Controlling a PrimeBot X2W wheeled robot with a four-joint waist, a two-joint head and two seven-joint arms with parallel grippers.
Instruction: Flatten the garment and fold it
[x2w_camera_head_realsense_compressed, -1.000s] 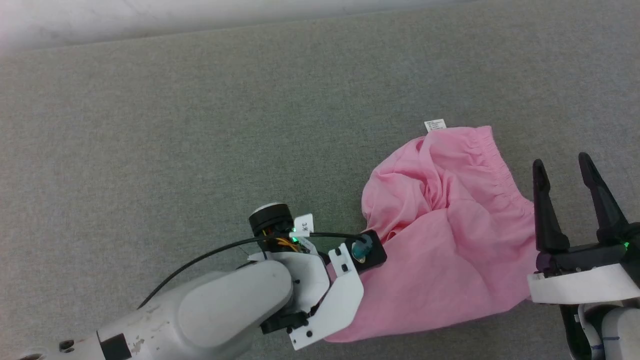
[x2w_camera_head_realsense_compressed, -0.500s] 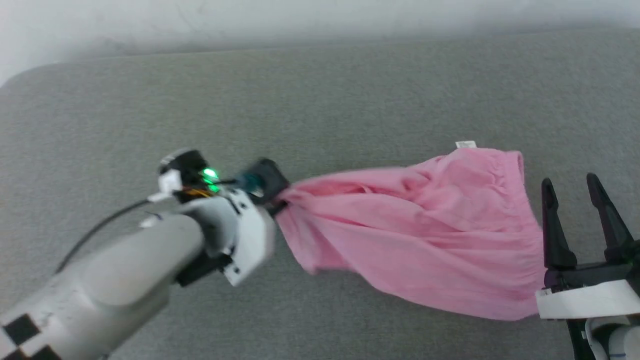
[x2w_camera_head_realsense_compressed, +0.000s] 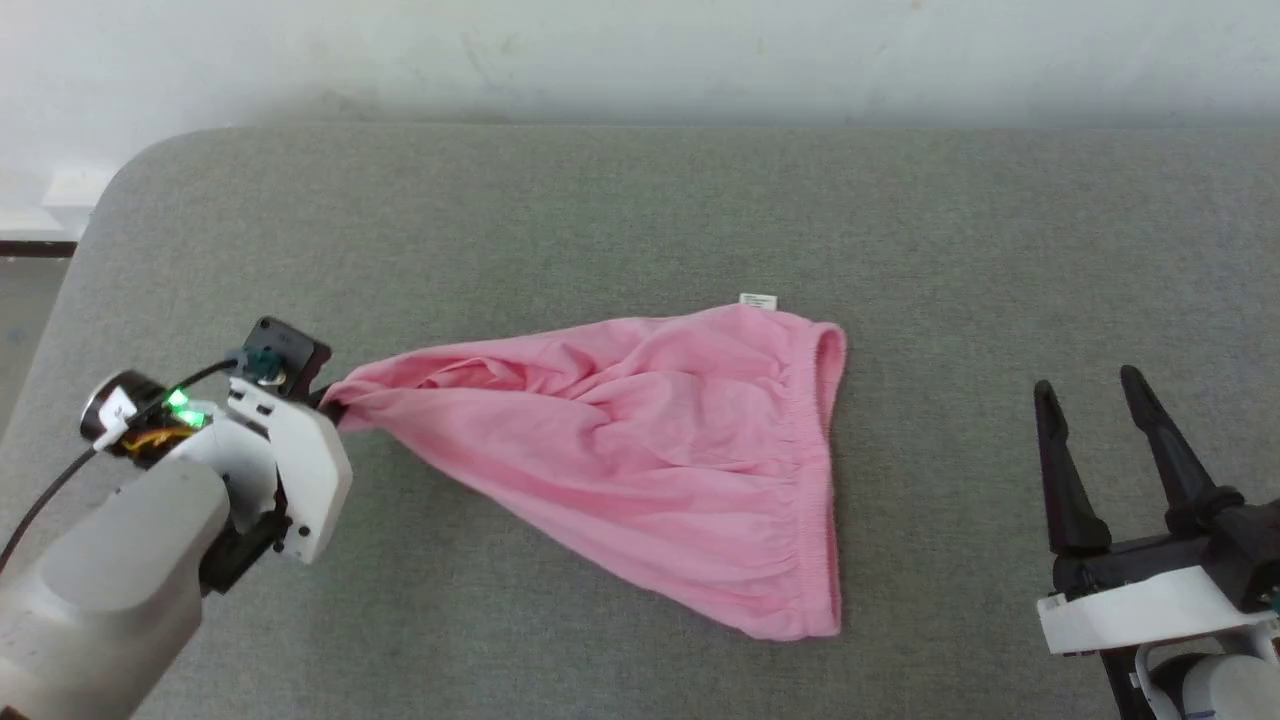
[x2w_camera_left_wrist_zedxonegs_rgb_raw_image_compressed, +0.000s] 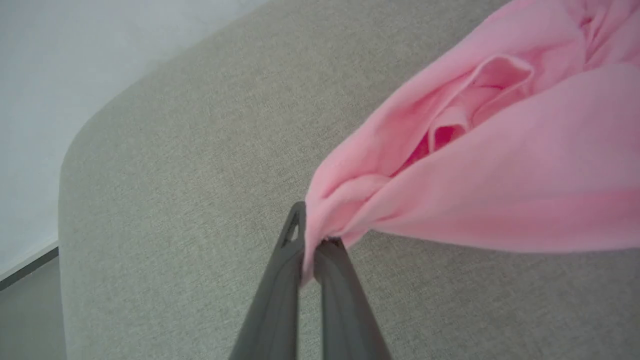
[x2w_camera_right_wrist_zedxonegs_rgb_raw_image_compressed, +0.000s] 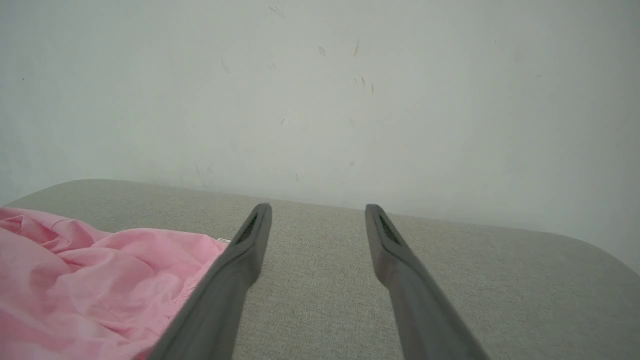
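A light-pink garment (x2w_camera_head_realsense_compressed: 640, 440), a thin pair of shorts, lies near the middle of a grey fabric-covered surface (x2w_camera_head_realsense_compressed: 600, 200). It is pulled into a long triangle. Its long axis runs side to side across the surface. The narrow, bunched tip points toward the surface's rounded left corner. The wide end, a gathered waistband (x2w_camera_head_realsense_compressed: 815, 480), faces the surface's right side and runs front to back. A small white label (x2w_camera_head_realsense_compressed: 757, 301) sticks out at the waistband's far end.

The left pincer (x2w_camera_left_wrist_zedxonegs_rgb_raw_image_compressed: 312, 240) is closed tight on the narrow tip, close to the surface's left corner, with only a small fold of cloth between its fingers. The right pincer (x2w_camera_head_realsense_compressed: 1088, 385) stands wide open and holds nothing, at the surface's right near side, well apart from the waistband.

Likely risks: the pinch is small and the fabric thin, so a harder pull could slip it free. With one hold alone, the cloth draws into creases instead of spreading flat. A further pull toward the left corner could drag the tip over the surface's edge.
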